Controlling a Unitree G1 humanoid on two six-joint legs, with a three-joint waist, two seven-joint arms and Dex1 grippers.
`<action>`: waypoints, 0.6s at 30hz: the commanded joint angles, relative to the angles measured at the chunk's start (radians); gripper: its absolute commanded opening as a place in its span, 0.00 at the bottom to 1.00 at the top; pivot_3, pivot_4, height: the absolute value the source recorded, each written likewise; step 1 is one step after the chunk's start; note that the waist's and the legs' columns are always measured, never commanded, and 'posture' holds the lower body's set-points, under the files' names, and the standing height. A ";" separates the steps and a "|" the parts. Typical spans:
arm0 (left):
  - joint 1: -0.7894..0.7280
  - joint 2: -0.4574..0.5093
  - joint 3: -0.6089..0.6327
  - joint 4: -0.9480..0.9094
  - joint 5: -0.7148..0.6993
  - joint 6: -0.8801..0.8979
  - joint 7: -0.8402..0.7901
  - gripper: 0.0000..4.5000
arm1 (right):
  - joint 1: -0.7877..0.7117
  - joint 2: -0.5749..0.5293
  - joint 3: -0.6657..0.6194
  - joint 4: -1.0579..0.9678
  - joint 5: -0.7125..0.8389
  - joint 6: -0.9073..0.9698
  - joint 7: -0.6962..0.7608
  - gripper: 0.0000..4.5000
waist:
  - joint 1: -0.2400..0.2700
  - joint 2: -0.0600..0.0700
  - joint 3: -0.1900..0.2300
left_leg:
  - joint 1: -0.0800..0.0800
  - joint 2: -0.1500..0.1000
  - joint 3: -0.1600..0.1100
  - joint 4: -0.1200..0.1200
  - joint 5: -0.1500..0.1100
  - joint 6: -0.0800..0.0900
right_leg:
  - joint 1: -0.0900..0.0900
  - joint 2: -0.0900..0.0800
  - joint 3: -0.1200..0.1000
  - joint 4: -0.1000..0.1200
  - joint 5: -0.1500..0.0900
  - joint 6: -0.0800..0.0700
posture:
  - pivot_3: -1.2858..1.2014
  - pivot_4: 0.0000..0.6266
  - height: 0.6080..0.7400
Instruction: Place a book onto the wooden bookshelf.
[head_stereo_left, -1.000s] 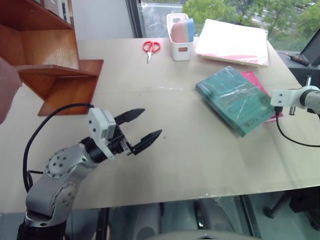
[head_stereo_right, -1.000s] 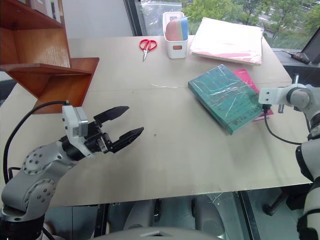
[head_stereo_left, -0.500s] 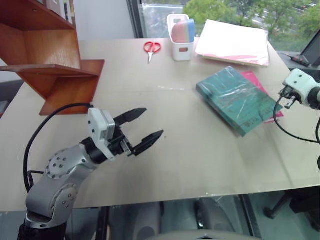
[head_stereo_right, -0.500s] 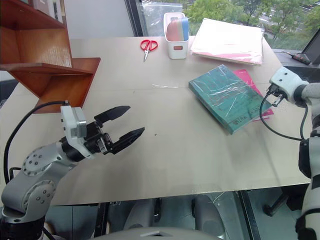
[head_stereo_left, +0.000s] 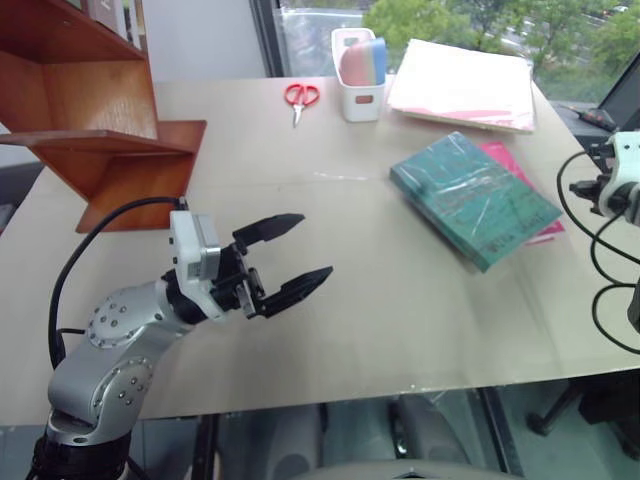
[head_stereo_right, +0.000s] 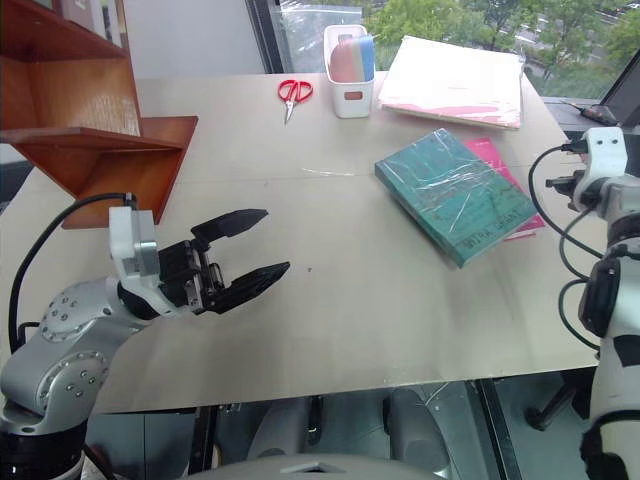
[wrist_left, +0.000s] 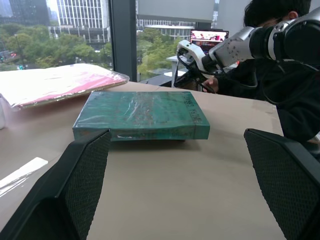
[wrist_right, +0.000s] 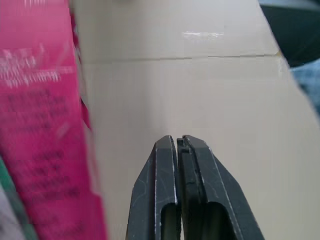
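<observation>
My left pincer (head_stereo_left: 290, 252) hovers above the near left part of the counter (head_stereo_left: 380, 300), its two black fingers spread wide apart with nothing between them, pointing toward the right side of the scene. In the left wrist view those fingers (wrist_left: 75, 195) frame the book (wrist_left: 141, 114), which lies well apart from them.

My right pincer (wrist_right: 179, 142) has its fingers pressed together on nothing; it hangs over bare counter just beside the long edge of the magenta-pink book (wrist_right: 42, 125). From the head views my right wrist sits off the counter's right edge, near the books but not touching them.

The book (head_stereo_left: 474, 198) lies flat on the right half of the counter, turned at an angle, its glossy wrap catching the light. It rests partly on top of the magenta-pink book (head_stereo_left: 512, 160), which peeks out along its right side.

The wooden bookshelf (head_stereo_left: 95, 110) stands at the far left of the counter, well apart from the book. Farther back are red-handled scissors (head_stereo_left: 301, 97), a white holder (head_stereo_left: 358, 72) just to their right, and a pale pink paper stack (head_stereo_left: 465, 84) at the far right. A person (wrist_left: 280, 75) in dark clothing sits beyond the counter in the left wrist view.
</observation>
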 joint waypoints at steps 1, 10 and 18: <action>-0.005 -0.003 0.009 0.004 0.012 -0.029 -0.005 1.00 | -0.023 -0.009 -0.095 -0.020 0.089 0.072 -0.088 0.04 | 0.006 0.000 0.000 | 0.000 0.000 0.000 0.000 0.000 0.000 | 0.000 0.000 0.000 0.000 0.000 0.000 | 0.52 0.24 1.00; 0.001 -0.008 0.014 -0.011 0.010 -0.021 0.011 1.00 | 0.001 0.042 -0.134 -0.034 0.142 0.192 -0.097 0.04 | -0.004 0.000 0.000 | -0.001 0.000 0.000 0.000 0.000 0.000 | 0.000 0.000 0.000 0.000 0.000 0.000 | 0.52 0.24 1.00; -0.007 -0.009 0.004 -0.022 0.006 -0.008 0.033 1.00 | -0.016 0.059 -0.137 -0.055 0.168 0.244 -0.080 0.04 | -0.002 0.000 0.000 | -0.001 0.000 0.000 0.000 0.000 0.001 | -0.001 0.000 0.000 -0.001 0.000 0.000 | 0.52 0.24 1.00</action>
